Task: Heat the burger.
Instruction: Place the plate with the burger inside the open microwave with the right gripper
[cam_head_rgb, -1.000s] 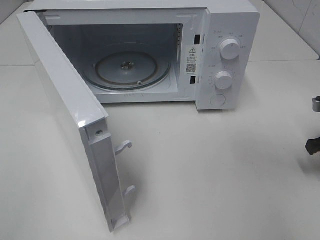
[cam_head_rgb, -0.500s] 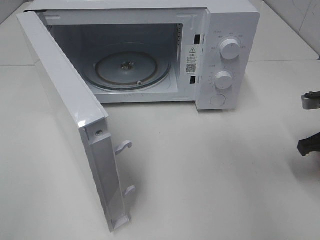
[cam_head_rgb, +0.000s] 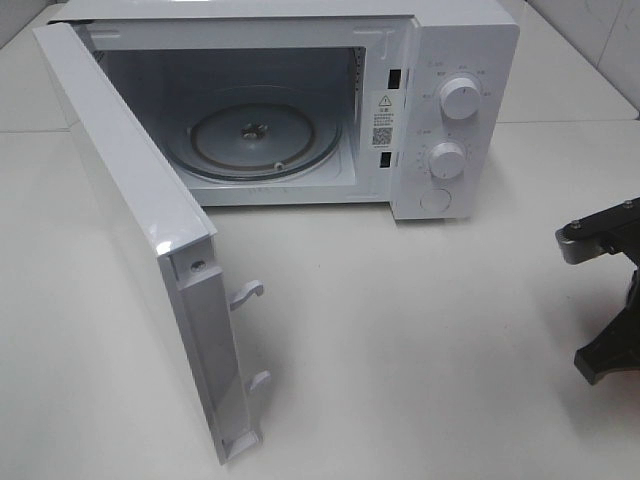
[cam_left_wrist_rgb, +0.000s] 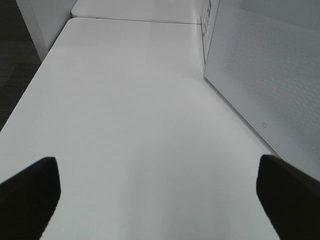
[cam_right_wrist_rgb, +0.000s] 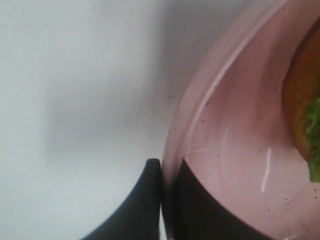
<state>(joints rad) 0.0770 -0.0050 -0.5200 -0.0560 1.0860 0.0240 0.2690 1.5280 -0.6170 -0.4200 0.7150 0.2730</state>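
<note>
At three o'clock in the high view, the right arm (cam_head_rgb: 605, 235) is cut by the edge. The sticker (cam_head_rgb: 384, 119) on the microwave (cam_head_rgb: 470, 50) is too small to read. The right wrist view shows only a blurred sliver of burger (cam_right_wrist_rgb: 300, 95); the dish (cam_right_wrist_rgb: 235, 150) runs off the edge. The left gripper (cam_left_wrist_rgb: 160, 195) shows only two dark fingertips (cam_left_wrist_rgb: 30, 195).

A white microwave (cam_head_rgb: 440, 60) stands at the back of the table (cam_head_rgb: 420, 340), its door (cam_head_rgb: 130, 210) swung wide open toward the front left. A glass turntable (cam_head_rgb: 255, 140) lies inside. Two knobs (cam_head_rgb: 459, 98) sit one above the other on the right panel, over a round button (cam_head_rgb: 436, 201). Two hooks (cam_head_rgb: 247, 294) stick out of the door's edge. A glossy pink dish (cam_right_wrist_rgb: 235, 165) has a raised rim.
</note>
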